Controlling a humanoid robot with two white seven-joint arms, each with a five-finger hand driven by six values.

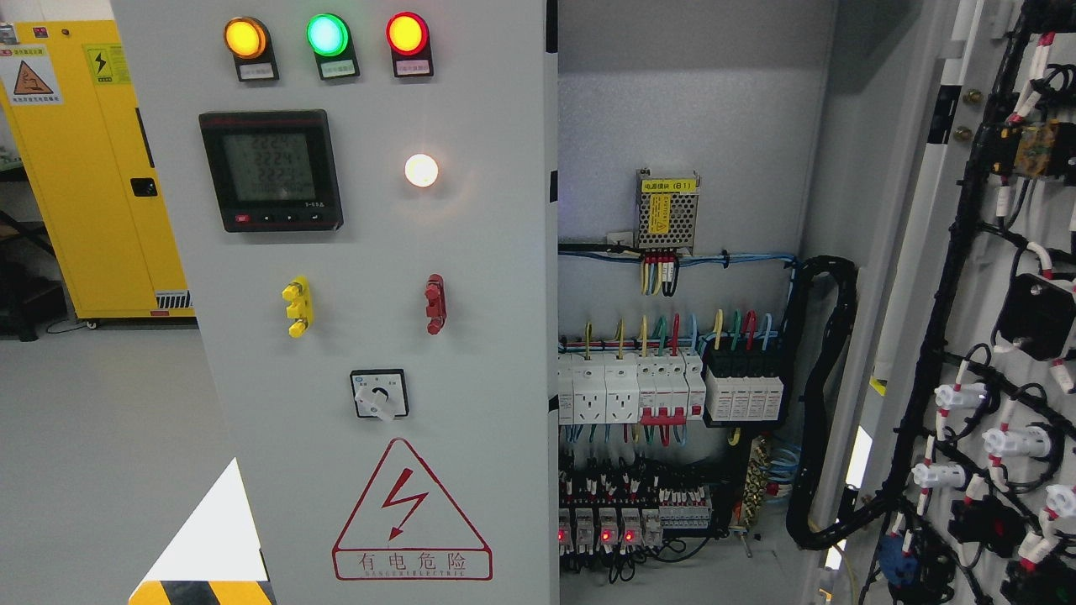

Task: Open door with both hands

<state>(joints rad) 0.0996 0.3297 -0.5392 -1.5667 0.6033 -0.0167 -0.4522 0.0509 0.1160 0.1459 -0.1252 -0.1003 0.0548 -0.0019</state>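
While neither robot hand shows, so nothing of their fingers can be told, the right cabinet door (967, 336) stands swung wide at the frame's right, long axis upright, its wired inner face toward the camera; the left door (353, 336) fills the middle, shut, beside the exposed breakers (664, 386).

The closed grey door (336, 336) carries three coloured indicator lamps (327, 35) in a row (orange, green, red), one white lamp (421, 170), one digital meter (271, 170), two small handles, one yellow (298, 307) and one red (435, 304), one rotary switch (379, 394) and one red warning triangle (411, 512). One door (967, 336) stands swung open at the right, and one yellow cabinet (101, 168) stands at the far left.
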